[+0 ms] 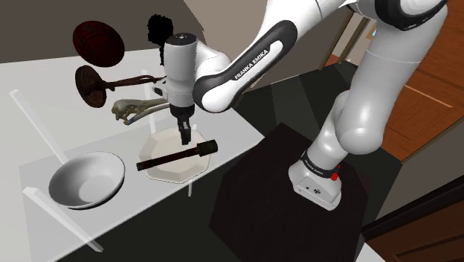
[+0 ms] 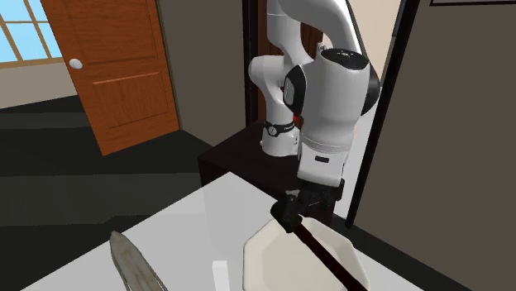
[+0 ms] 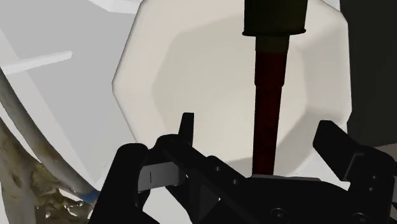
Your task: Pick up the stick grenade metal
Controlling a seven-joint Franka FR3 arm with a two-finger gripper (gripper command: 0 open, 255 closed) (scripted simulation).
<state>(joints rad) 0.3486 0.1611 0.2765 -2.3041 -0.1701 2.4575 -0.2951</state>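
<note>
The stick grenade [image 1: 177,156] has a dark red handle and a dark olive head, and it lies across a white eight-sided plate [image 1: 169,173] near the table's edge. My gripper [image 1: 184,139] hangs just above the plate, pointing down. In the wrist view the gripper [image 3: 257,125] is open. The grenade's handle [image 3: 267,95] runs between the two fingers without touching them, and the head [image 3: 275,18] lies farther out. In the second exterior view the gripper [image 2: 296,205] sits over the grenade [image 2: 318,244] close to its head end.
A white bowl [image 1: 85,180] stands at the shoulder view's left of the plate. Behind the plate lie a bone-coloured animal skull, a dark brown object [image 1: 93,84] and a dark red bowl [image 1: 98,41]. The table edge and the black stand [image 1: 282,193] are to the right.
</note>
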